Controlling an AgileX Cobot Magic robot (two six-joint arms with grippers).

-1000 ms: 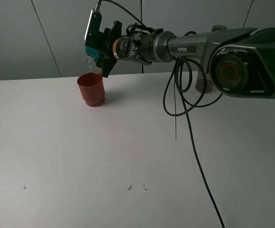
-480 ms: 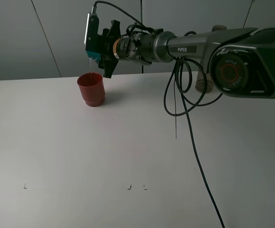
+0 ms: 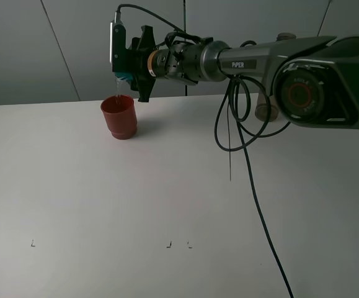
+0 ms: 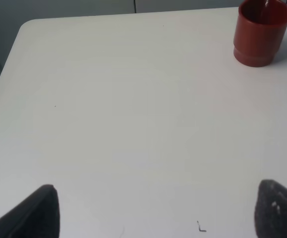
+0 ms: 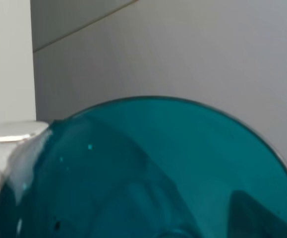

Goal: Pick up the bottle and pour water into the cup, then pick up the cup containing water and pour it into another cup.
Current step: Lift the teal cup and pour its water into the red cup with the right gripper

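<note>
A lab-like robot test space: a bare white table (image 3: 105, 205) with small corner marks (image 3: 33, 243) before grey wall panels (image 3: 18, 49).

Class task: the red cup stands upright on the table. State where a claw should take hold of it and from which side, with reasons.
Grip the red cup across its wide upper wall, coming in level from its open left side. The straight upper wall probably suits flat fingers better than the stepped base, and the teal cup hangs over its mouth.

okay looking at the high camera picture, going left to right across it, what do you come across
Red cup on the table → teal cup, tipped above it in the right gripper → the arm's black wrist → hanging black cables → the arm's big joint with an orange ring.
</note>
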